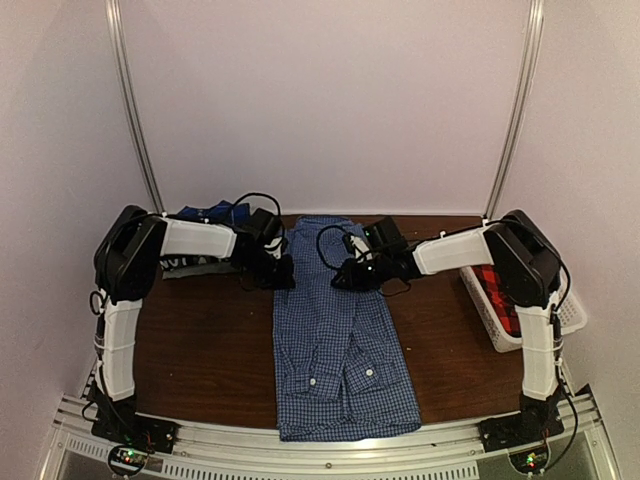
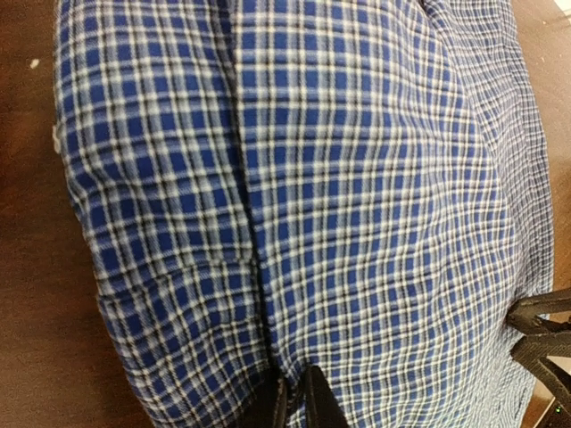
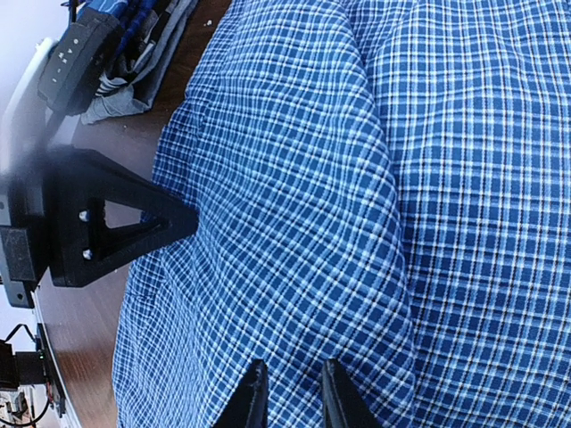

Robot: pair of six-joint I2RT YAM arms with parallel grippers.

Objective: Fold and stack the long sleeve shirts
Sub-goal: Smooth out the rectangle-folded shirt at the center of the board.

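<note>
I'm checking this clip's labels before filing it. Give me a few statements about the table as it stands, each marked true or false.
1. The blue-and-white checked shirt lies lengthwise down the middle of the table. True.
2. The red-and-black plaid shirt is spread flat on the table. False: it sits in the white basket at the right edge.
3. The left pincer and the right pincer are both at the far half of the checked shirt. True.
4. The left pincer hangs wide open over bare wood. False: its fingers are close together on the checked cloth.
5. A darker blue shirt lies bunched at the far left, behind the left arm. True.
</note>
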